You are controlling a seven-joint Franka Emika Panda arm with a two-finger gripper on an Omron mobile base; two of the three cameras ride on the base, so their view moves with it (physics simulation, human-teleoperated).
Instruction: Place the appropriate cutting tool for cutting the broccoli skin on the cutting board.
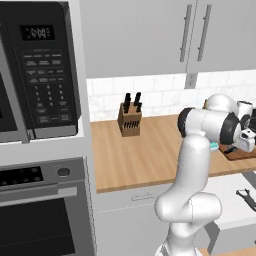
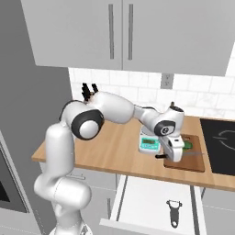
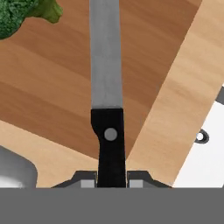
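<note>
Knife (image 3: 106,87): black handle w/ one rivet, long grey blade. Handle end clamped between gripper (image 3: 111,180) fingertips, one on each side; jaws closed tight on it. Blade runs out over the cutting board (image 3: 52,100), pointing away from the hand. Whether blade touches the board or sits just above: can't tell. In right base view the knife (image 2: 193,154) sticks out sideways from the gripper (image 2: 170,157) over the board's near half.

Cutting board (image 2: 193,164): flat, rectangular, reddish-brown, darker than the worktop (image 2: 110,151). Lies at worktop front edge, between scale and cooktop.

Broccoli (image 3: 24,13): small, bright green, lumpy. On the board, off to one side of the blade, apart from it. In right base view, broccoli (image 2: 187,145) sits on board's far part, partly behind the hand.

Drawer (image 2: 147,197): pulled open below the board, white inside. Holds a peeler (image 2: 173,212), dark handle, lying flat.

Scale (image 2: 149,143): pale grey, teal display, just beside the board's left edge, partly behind the arm.

Cooktop (image 2: 220,144): black, right of board.

Knife block (image 1: 129,120): wooden, several dark handles upright, at the backsplash, well apart from the board.

Microwave (image 1: 42,70) & oven (image 1: 42,210): far left in left base view, stacked.

Upper cabinets (image 2: 137,32): grey, bar handles.
</note>
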